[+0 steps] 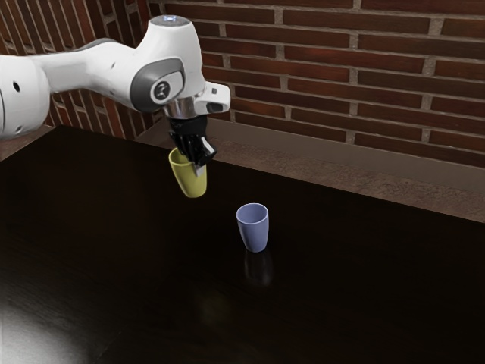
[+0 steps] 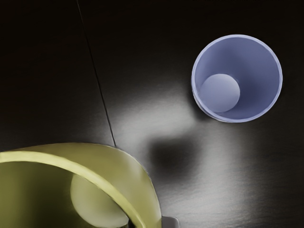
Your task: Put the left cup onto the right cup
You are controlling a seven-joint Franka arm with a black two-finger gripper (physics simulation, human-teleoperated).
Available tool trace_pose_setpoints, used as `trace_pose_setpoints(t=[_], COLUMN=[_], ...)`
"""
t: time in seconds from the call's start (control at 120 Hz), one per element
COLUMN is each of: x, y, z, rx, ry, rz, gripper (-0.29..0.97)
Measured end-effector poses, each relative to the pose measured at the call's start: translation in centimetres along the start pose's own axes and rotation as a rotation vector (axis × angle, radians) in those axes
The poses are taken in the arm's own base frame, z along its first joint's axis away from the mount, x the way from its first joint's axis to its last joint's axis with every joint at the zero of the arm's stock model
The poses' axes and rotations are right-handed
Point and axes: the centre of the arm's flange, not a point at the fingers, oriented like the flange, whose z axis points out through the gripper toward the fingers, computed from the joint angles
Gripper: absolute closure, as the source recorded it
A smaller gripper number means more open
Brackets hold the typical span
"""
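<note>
A yellow-green cup hangs in the air, slightly tilted, with my gripper shut on its rim. It is lifted off the dark table and sits up and toward the exterior view's left of the blue cup. The blue cup stands upright on the table, its mouth open upward. In the wrist view the yellow-green cup looms close under my hand, and the blue cup lies further off, seen from above with nothing inside it.
The dark glossy table spreads wide around both cups. A brown ledge runs behind it under a brick wall. A thin seam crosses the tabletop in the wrist view.
</note>
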Motion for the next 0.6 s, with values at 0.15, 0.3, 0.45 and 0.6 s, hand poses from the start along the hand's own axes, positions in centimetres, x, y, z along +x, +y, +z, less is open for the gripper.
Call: trace_pose_setpoints(t=[0.15, 0.3, 0.45, 0.6], x=[0.2, 0.3, 0.3, 0.3], y=[1.1, 1.9, 2.4, 2.5], z=[-0.7, -1.0, -1.0, -0.9], rx=[0.004, 0.007, 0.006, 0.006], ry=[0.005, 0.0, -0.005, -0.008], rz=[-0.018, -0.038, -0.06, -0.083], gripper=[0.79, 0.79, 0.79, 0.79])
